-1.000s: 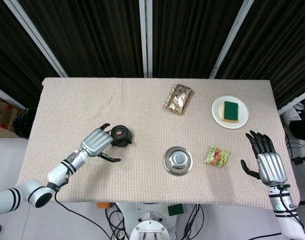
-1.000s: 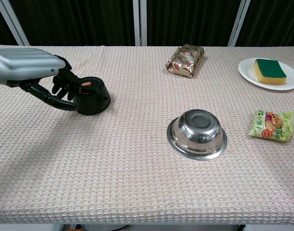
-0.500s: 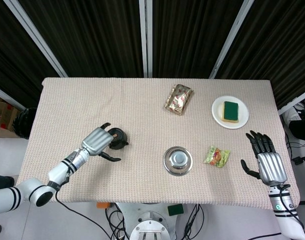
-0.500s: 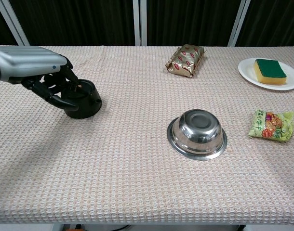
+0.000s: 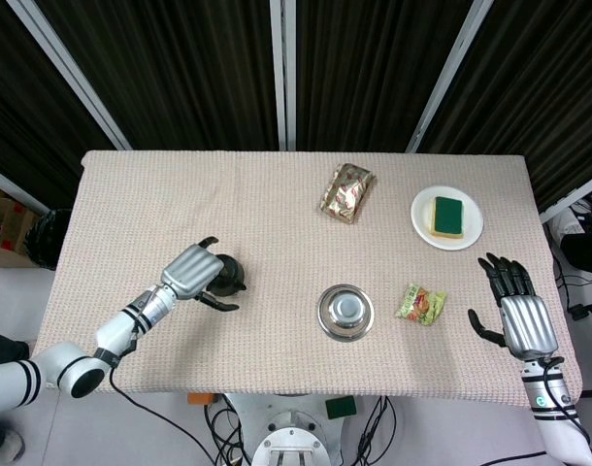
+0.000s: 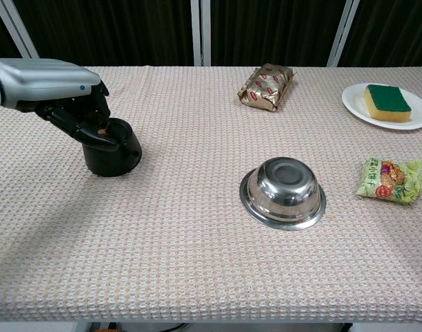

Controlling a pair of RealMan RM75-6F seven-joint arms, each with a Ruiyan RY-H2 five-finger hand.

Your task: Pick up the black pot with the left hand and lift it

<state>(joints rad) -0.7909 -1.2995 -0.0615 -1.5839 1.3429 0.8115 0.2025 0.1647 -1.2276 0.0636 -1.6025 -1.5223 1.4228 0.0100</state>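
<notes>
pot (image 6: 113,153) left of bowl (image 6: 283,191), sponge (image 6: 387,102) on plate (image 6: 354,100)

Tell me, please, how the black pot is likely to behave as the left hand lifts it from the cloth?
The black pot looks rigid, so it should keep its shape. Its surface looks smooth, so it may slip a little. The left hand grips it at the top rim from one side, so it could hang tilted, and its squat shape suggests only modest weight.
</notes>
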